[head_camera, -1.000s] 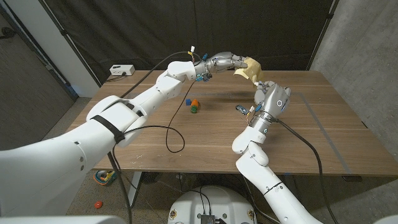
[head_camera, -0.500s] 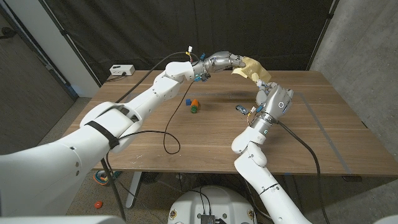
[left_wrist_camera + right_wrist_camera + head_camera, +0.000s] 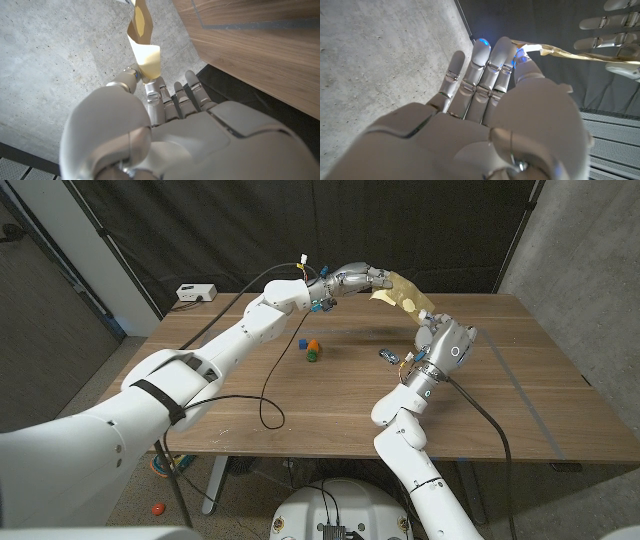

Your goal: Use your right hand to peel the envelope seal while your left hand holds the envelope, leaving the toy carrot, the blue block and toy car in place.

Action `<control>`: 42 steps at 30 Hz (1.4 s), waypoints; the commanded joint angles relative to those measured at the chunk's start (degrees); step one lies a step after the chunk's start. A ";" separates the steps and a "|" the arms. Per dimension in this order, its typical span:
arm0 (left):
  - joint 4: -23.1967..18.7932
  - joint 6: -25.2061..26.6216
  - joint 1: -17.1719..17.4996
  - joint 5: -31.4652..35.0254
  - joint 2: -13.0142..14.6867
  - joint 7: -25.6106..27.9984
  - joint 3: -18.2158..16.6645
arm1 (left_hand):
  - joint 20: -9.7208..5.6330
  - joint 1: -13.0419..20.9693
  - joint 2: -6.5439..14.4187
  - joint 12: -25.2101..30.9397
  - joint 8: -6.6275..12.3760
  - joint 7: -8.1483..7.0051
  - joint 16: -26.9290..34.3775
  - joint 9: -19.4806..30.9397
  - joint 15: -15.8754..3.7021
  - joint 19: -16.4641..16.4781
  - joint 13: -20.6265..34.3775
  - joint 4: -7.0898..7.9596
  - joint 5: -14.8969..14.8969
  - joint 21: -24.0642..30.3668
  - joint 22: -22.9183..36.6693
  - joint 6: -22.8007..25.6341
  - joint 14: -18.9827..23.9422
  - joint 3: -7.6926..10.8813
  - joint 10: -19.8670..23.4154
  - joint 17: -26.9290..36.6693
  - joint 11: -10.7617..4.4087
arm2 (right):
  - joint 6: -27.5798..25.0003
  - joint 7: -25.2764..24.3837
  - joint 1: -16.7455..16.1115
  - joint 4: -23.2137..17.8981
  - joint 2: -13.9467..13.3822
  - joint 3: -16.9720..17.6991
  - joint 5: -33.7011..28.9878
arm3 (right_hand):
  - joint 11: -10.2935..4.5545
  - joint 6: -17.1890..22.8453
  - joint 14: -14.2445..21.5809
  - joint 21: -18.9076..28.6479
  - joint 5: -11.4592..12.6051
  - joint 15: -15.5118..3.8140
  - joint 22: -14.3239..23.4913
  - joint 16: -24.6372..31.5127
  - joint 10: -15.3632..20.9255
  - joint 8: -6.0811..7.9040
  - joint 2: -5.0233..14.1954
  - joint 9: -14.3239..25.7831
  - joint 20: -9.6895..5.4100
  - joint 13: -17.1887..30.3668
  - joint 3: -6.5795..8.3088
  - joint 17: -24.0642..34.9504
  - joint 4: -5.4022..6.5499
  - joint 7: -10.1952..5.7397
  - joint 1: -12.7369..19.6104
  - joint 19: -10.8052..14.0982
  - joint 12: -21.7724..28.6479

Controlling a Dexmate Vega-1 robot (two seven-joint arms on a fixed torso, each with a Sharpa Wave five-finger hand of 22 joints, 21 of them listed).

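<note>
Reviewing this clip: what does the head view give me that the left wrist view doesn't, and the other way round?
Head view: the toy carrot, blue block and toy car sitting on the table, away from both raised hands, plus the right hand at the envelope's lower end.

Left wrist view: a close look at the left hand's fingers pinching the envelope's edge, with the concrete wall behind.

Both: the left hand holding the tan envelope up off the table.
</note>
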 commanded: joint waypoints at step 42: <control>-4.35 1.07 1.81 1.58 2.72 3.05 0.71 | 2.62 -9.56 -7.21 -2.33 -17.89 -5.75 -1.31 -10.24 1.75 -7.05 1.11 2.26 -6.89 1.23 0.65 -36.43 -4.89 -5.32 -10.38 0.81 3.30 | 21.64 0.01 -2.17 3.20 5.48 8.21 0.19 | -1.06 -12.04 -5.59 0.73 -4.42 -2.91 0.56 -7.61 -8.52 -8.87 -2.14 -1.70 -0.19 -3.70 -0.53 -7.12 1.80 -3.10 -7.08 -1.89 -9.00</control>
